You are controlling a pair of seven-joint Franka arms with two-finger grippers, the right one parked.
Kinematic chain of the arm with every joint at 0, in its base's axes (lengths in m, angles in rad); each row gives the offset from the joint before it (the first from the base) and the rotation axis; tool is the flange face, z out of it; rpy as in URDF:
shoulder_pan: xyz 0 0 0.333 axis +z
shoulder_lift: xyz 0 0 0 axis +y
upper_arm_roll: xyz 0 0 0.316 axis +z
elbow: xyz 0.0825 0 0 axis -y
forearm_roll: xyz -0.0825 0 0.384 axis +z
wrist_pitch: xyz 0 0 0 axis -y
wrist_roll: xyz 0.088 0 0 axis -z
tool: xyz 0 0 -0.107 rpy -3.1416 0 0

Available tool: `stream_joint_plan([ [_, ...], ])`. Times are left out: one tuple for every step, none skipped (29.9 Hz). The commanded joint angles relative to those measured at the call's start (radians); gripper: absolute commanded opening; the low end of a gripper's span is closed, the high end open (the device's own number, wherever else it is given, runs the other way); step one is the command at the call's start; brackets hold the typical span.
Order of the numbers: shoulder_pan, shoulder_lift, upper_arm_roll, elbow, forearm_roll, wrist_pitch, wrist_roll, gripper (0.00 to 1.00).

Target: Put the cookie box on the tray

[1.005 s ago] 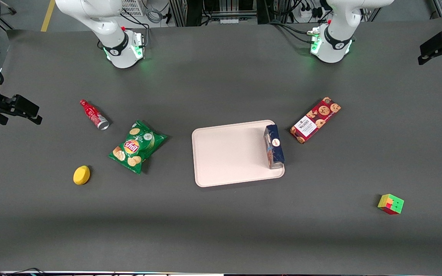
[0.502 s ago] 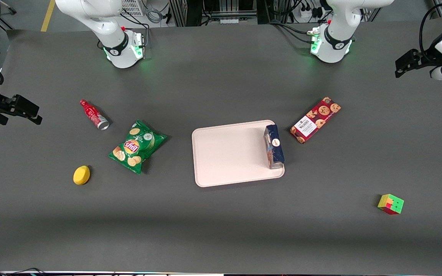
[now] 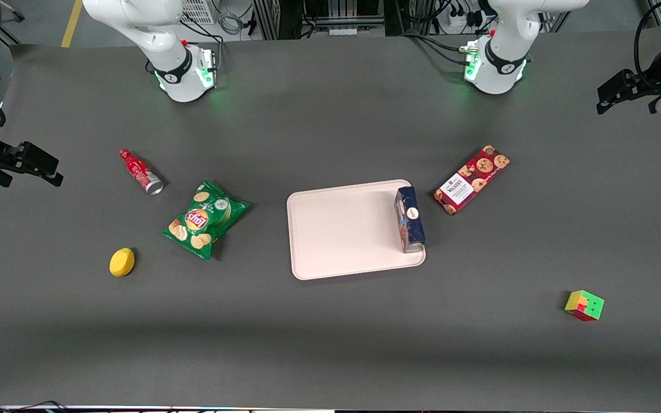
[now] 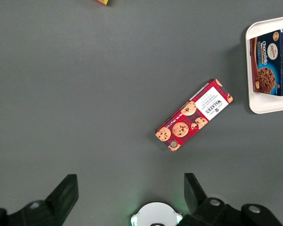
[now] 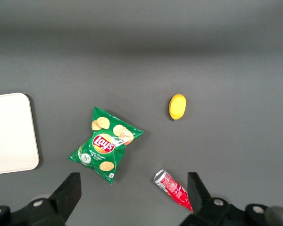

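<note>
While on tray (image 3: pixel 330 235), cookie box (image 3: pixel 409 219) (end effector (image 4: pixel 127 193) apart)

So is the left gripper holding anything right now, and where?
Nothing: the left gripper is open, high above bare table; the navy cookie box sits on the pink tray.

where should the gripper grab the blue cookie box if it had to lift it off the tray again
Probably from straight above, across its two long sides near the middle. The cookie box lies on the tray at the edge toward the working arm's end, long and narrow, so its short width should fit between the fingers. The gripper is open, high above the table near the red box.
</note>
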Motion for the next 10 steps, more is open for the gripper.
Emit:
stream_joint_plan([
  [-0.011,-0.019,0.011,-0.012,-0.009,0.013,0.012,1.00],
  [-0.011,-0.019,0.011,-0.012,-0.009,0.014,0.012,1.00],
  [-0.011,-0.019,0.012,-0.012,-0.009,0.014,0.012,1.00],
  [-0.011,-0.018,0.012,-0.010,-0.007,0.014,0.012,1.00],
  [-0.011,-0.019,0.012,-0.010,-0.009,0.014,0.012,1.00],
  [-0.011,-0.019,0.012,-0.010,-0.009,0.014,0.012,1.00],
  [-0.011,-0.019,0.012,-0.010,-0.009,0.014,0.012,1.00],
  [-0.011,-0.019,0.012,-0.010,-0.009,0.014,0.012,1.00],
  [-0.011,-0.019,0.012,-0.010,-0.009,0.014,0.012,1.00],
  [-0.011,-0.019,0.012,-0.009,-0.009,0.014,0.012,1.00],
])
